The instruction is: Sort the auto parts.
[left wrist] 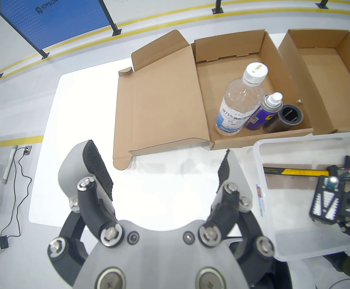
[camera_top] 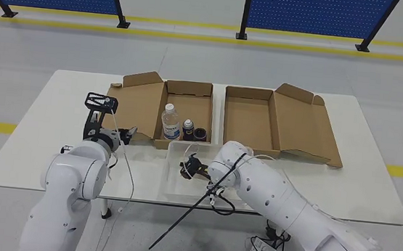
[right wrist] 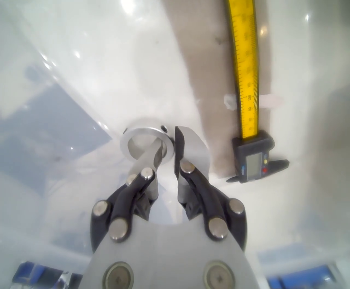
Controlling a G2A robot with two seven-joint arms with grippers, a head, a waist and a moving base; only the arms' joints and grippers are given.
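A silver metal ring (right wrist: 145, 131) lies in the clear plastic bin (camera_top: 169, 167) at the table's front middle. My right gripper (right wrist: 171, 139) is closing on the ring's wall, one finger through its hole and the other outside. The same gripper (camera_top: 192, 167) is down inside the bin (left wrist: 258, 164). A yellow digital caliper (right wrist: 246, 68) lies on the bin floor beside it. My left gripper (left wrist: 158, 153) hangs open and empty over bare table, just in front of the left cardboard box (left wrist: 229, 46). It sits left of the bin (camera_top: 129, 132).
The left box (camera_top: 190, 89) holds a clear bottle (camera_top: 170, 121), a purple spray can (camera_top: 188, 129) and a black cylinder (camera_top: 200, 133), all upright at its front right. The right box (camera_top: 249, 123) stands open beside it. A black cable hangs off the table's front edge.
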